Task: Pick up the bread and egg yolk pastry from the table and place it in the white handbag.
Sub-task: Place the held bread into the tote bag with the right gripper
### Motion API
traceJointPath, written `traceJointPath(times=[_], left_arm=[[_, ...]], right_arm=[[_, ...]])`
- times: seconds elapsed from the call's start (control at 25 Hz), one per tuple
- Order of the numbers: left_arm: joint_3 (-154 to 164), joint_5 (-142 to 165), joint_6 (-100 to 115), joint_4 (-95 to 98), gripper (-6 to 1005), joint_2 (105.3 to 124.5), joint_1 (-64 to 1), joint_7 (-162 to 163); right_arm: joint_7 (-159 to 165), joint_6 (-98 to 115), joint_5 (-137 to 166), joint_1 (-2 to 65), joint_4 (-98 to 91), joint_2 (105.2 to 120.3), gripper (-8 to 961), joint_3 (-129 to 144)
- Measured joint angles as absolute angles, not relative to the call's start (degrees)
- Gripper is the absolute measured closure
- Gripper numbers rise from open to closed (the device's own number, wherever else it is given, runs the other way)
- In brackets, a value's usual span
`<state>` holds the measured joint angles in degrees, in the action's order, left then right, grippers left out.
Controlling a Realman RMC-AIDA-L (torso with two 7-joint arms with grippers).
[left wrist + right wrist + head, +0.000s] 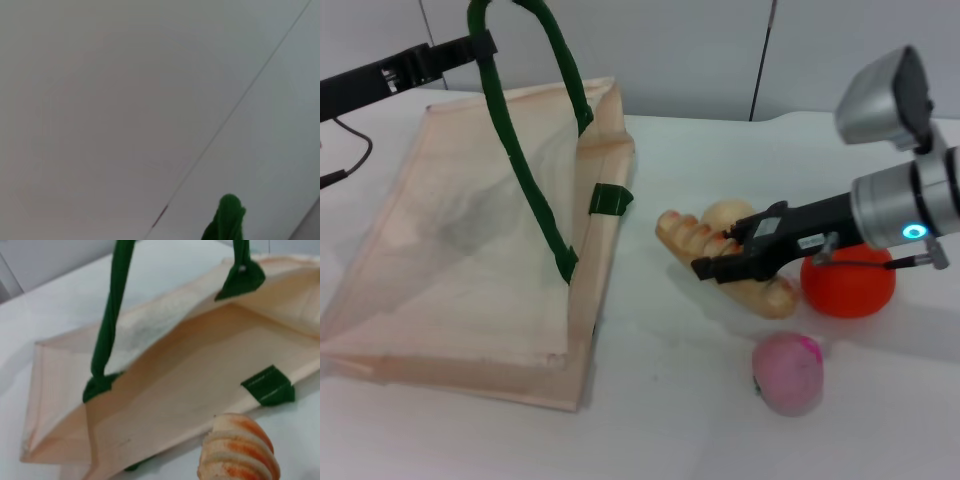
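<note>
The white handbag point(470, 250) lies on the table at the left with its mouth open toward the food. My left gripper point(480, 46) is shut on one dark green handle point(525, 180) and holds it up; a bit of the handle shows in the left wrist view point(227, 220). The striped bread point(685, 235) lies right of the bag. My right gripper point(720, 252) is closing around its middle. The bread's end point(237, 452) and the bag's opening point(200, 375) show in the right wrist view. The egg yolk pastry point(723, 214) sits just behind the bread.
An orange ball point(848, 287) sits under my right arm, right of the bread. A pink ball point(788, 372) lies nearer the front. The bag's second handle point(240, 270) hangs over its mouth. A grey wall stands behind the table.
</note>
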<state>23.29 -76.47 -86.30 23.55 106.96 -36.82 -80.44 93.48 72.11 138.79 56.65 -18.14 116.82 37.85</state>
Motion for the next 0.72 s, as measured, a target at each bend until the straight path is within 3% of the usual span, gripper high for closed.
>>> traceJointPath(times=[0.24,0.72], left_arm=[[23.3,-76.9,-90.3,23.5,880,107.10,-38.3,-80.3],[22.6,-78.4,-97.3,23.6,880,107.49,-40.2,-80.1]], right_arm=[[93.9,76.8,136.2,55.1,-23.8,117.06,464,38.3],[96.9,75.0,136.1,60.3,-23.2,117.31,523,43.0]])
